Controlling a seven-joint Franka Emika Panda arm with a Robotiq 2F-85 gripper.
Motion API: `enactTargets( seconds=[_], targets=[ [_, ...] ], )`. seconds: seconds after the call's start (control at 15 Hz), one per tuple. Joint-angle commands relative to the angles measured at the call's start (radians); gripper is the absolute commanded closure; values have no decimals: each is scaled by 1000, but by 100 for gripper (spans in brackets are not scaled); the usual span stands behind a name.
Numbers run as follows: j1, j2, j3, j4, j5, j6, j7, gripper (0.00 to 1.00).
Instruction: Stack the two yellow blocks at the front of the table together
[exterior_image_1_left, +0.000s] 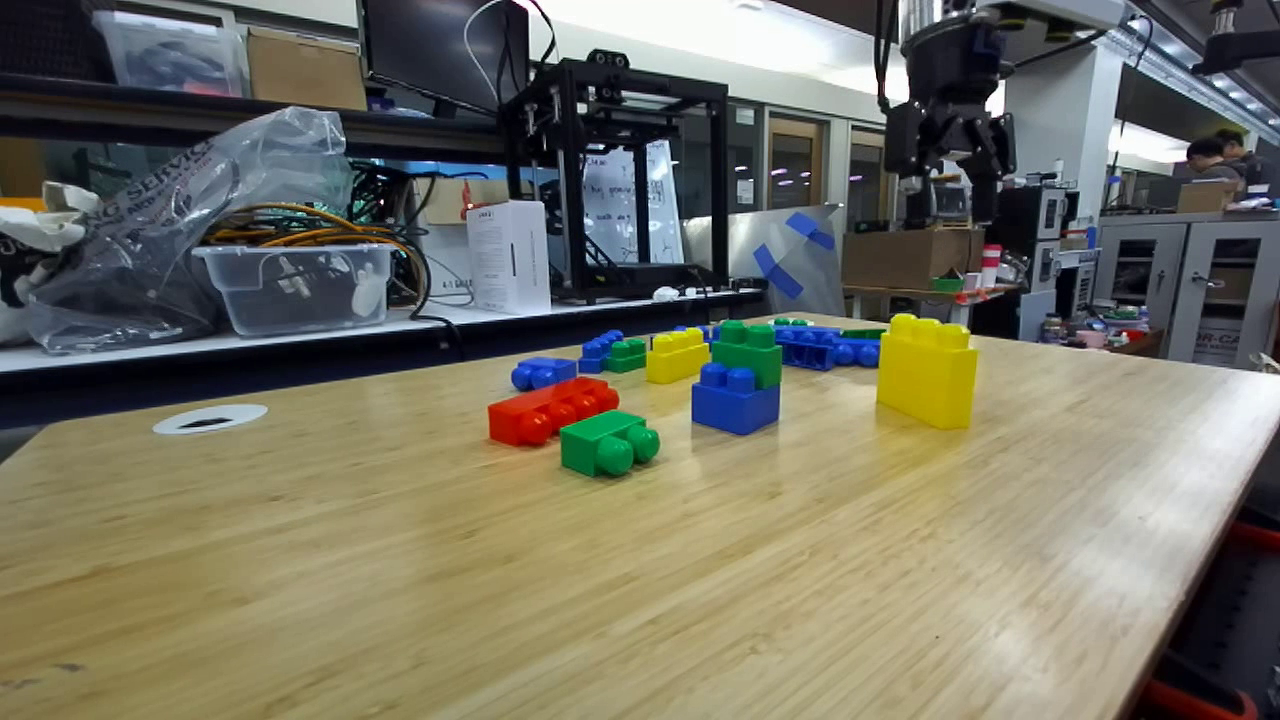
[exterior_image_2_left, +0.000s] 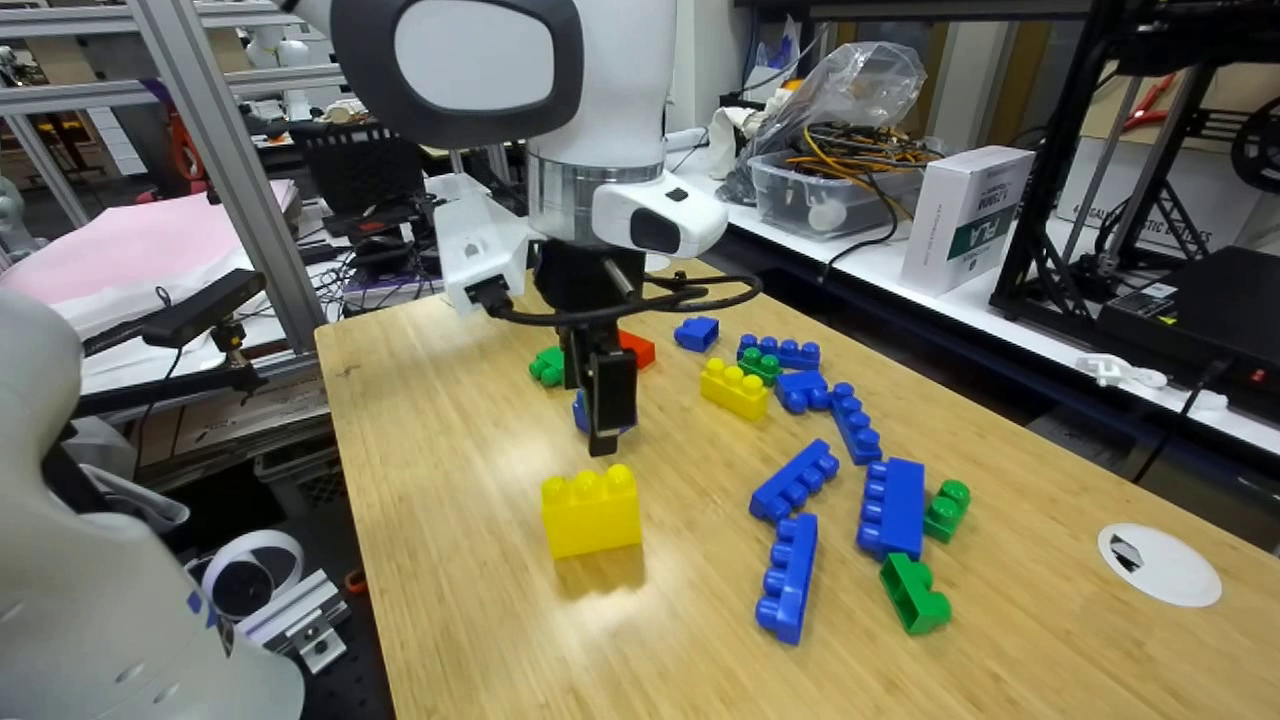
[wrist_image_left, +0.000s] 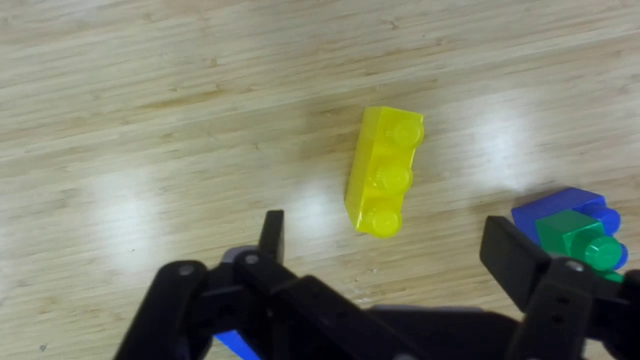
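Wrist view: Robotiq gripper (wrist_image_left: 385, 225) wide, empty; tall yellow 3-stud block (wrist_image_left: 385, 172) (prob. both, alr. stacked) below & ahead, long axis perp. to jaw travel, nearer robot-side edge of tabletop (exterior_image_2_left: 690, 530)

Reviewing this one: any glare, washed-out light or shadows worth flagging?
Wrist view: pale glare patches on the table; in an exterior view, part of the ceiling washed out to white, the claw dark; in an exterior view, a soft dark smear at the foot of the tall yellow piece, shadow or reflection, hard to tell.

In the wrist view, glare whitens the table (wrist_image_left: 200, 60) patchily.
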Motion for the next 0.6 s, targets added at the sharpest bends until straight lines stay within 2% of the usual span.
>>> enactTargets(
  seconds=[0.0, 0.53],
  targets=[
    [-8, -6, 1, 7, 3, -15, -20, 0],
    [-7, -9, -2, 9, 4, -28, -31, 0]
  ],
)
